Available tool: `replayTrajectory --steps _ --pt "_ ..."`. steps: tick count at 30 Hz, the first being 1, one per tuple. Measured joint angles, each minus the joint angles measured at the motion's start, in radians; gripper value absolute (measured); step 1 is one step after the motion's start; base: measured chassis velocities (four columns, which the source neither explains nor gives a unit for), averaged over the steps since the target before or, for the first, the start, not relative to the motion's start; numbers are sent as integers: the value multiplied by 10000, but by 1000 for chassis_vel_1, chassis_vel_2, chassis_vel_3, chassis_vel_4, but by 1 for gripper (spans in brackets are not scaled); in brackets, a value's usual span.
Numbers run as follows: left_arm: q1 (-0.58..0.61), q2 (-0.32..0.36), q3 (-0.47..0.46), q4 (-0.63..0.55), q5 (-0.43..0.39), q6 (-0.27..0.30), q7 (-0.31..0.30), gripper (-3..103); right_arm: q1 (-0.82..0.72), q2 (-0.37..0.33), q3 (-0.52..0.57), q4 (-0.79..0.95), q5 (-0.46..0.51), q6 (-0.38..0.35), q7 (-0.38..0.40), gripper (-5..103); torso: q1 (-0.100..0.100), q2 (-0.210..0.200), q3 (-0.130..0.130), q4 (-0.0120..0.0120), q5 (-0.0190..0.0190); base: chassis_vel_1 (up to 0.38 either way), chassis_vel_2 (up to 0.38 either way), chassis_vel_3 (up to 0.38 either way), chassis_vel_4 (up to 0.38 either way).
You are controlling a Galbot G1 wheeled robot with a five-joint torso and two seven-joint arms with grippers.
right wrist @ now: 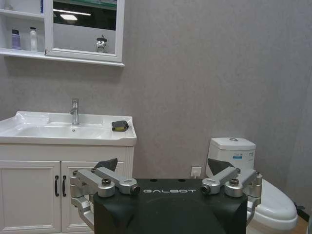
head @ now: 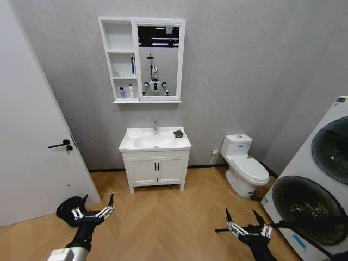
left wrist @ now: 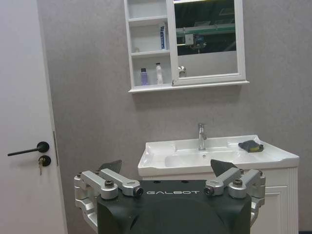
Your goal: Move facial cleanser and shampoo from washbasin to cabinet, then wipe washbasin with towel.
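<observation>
The white washbasin [head: 130,144] with its chrome tap [head: 155,128] stands across the room against the grey wall. The dark folded towel [head: 178,134] [left wrist: 250,146] [right wrist: 120,126] lies on its rim beside the tap. Above hangs the cabinet [head: 117,38] with a mirror. A blue-and-white tube [head: 132,65] stands on its middle shelf. A purple bottle [head: 122,93] and a white bottle [head: 130,91] stand on its lowest shelf. I cannot tell which is the facial cleanser or the shampoo. My left gripper [head: 98,200] [left wrist: 166,168] and right gripper [head: 241,215] [right wrist: 162,165] hover well above the floor, both open and holding nothing.
A white two-door vanity [head: 156,168] carries the basin. A door [head: 32,163] with a black handle is on the left. A toilet [head: 247,166] and stacked washing machines [head: 321,185] are on the right. Wooden floor [head: 163,217] stretches ahead to the vanity.
</observation>
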Motion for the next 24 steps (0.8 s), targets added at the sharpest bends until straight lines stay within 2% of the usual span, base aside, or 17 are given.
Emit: replayTrajectory --steps 9,19,21,24 --pt "0 1 -3 0 0 0 0 100 0 0 -2 0 0 0 0 100 2 0 0 0 -3 71 68 -5 -27" --pt "0 0 -2 0 0 0 0 100 0 0 -1 0 0 0 -1 100 2 0 1 5 -2 38 31 49 50" --pt "0 1 -1 0 0 0 0 100 0 0 -1 0 0 0 0 100 1 0 0 -4 -2 0 0 0 0" --pt "0 1 -2 0 0 0 0 100 -1 0 -1 0 0 0 0 100 1 0 0 0 -2 0 0 0 0"
